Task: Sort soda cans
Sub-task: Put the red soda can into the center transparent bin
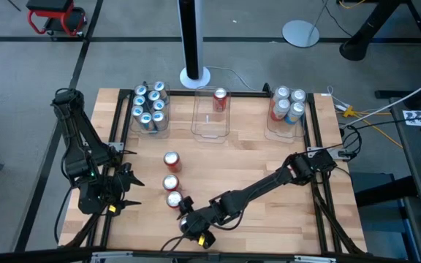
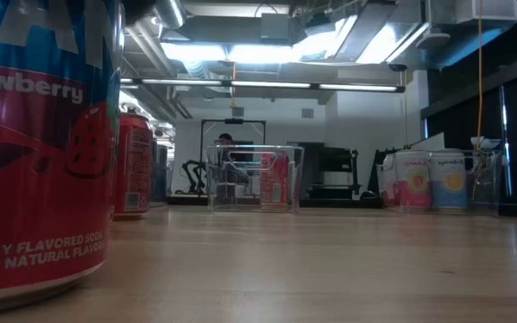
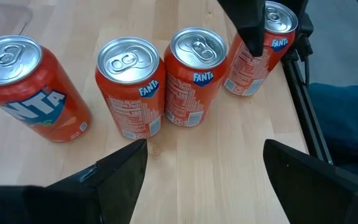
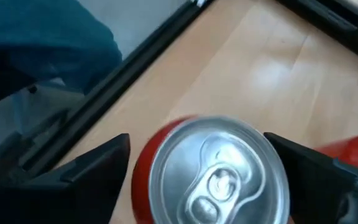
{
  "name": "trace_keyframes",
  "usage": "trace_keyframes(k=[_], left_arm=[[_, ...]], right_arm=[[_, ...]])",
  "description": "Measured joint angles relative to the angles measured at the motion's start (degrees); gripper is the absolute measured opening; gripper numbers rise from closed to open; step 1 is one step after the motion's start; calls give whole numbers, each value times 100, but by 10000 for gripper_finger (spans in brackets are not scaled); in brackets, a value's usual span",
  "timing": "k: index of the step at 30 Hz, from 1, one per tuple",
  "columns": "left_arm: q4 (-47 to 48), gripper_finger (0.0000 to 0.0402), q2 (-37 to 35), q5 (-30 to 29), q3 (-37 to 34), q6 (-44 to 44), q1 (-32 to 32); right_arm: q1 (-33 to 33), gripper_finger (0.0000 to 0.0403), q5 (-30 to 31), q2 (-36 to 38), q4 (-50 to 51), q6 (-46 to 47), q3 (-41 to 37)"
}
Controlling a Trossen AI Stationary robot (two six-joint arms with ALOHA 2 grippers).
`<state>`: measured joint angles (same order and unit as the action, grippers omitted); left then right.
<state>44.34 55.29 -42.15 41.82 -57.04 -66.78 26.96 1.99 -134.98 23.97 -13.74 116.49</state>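
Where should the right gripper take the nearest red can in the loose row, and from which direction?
Grip the round side wall just below the rim. The red can stands upright, silver top up. The right gripper, open, already straddles it from above, so coming straight down looks best. The next can in the row stands close, so take care with the finger on that side.

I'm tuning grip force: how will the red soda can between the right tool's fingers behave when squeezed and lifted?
The red soda can with a silver top stands upright between the open right tool, so it should lift straight. Its smooth round metal wall may slip or dent under a hard squeeze. The tab looks unopened, so it is probably full and fairly heavy.
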Motion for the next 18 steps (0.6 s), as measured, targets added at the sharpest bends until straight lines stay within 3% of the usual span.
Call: trace_keyframes(k=[5,13,18], left_arm=[[1,308,0,0,0,0,0],[1,308,0,0,2,-2,0],[1,308,-1,0,2,0,1]], right_arm=[[0,285,38,-2,-2,-66,-4],[2,285,53,98,217,-267,-2],[48,285,519,543,742,-447,-2]])
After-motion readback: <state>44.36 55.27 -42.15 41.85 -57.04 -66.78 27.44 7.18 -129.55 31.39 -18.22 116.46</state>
